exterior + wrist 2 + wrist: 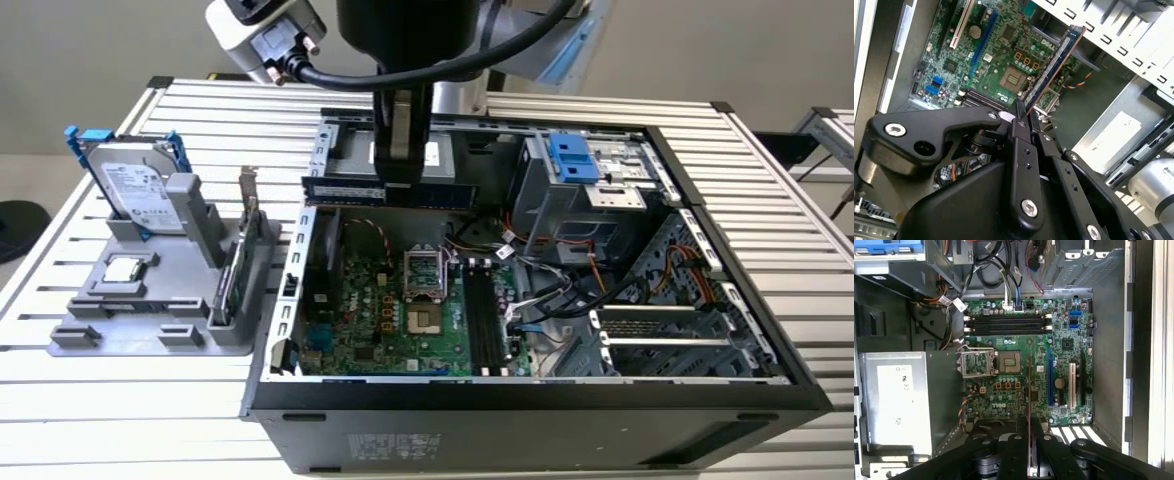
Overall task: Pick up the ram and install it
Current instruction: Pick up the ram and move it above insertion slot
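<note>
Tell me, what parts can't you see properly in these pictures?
- Exterior view: the claw covers the middle of the ram.
- First wrist view: the ram is edge-on, so its chips are hidden.
- Second wrist view: the claw's fingers hide the part of the ram they grip.

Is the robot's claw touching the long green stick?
Touching. In the second wrist view the gripper is shut on the ram, whose middle sits pinched between its fingertips.

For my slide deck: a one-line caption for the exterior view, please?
Gripper holding the ram above the motherboard of an open case.
</note>
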You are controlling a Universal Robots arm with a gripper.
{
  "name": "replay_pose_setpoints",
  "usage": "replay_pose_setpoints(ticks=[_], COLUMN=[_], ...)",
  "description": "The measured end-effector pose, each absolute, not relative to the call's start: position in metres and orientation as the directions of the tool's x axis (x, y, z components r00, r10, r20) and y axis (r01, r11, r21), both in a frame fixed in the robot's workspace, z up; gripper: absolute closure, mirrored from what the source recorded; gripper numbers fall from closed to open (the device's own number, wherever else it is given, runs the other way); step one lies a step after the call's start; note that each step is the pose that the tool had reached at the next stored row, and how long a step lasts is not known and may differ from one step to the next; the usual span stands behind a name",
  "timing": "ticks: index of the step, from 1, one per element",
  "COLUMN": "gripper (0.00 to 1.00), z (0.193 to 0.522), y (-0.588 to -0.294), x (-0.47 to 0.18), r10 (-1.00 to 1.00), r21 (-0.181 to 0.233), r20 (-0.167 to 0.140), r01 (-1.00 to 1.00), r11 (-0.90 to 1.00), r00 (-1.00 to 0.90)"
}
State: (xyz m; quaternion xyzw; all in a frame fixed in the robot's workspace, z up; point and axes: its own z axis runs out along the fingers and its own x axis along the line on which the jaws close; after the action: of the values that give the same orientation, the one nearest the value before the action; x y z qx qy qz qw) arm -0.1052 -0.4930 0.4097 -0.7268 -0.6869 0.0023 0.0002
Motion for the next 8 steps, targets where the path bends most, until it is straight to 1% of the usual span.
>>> replay_pose_setpoints(ticks=[8], gripper=[1.00], z=[0.4097], y=[-0.4930], x=[-0.0946], r10=[0.998], r21=[-0.003], r20=[-0.003], r01=[0.998], r11=[-0.056], r00=[0.056])
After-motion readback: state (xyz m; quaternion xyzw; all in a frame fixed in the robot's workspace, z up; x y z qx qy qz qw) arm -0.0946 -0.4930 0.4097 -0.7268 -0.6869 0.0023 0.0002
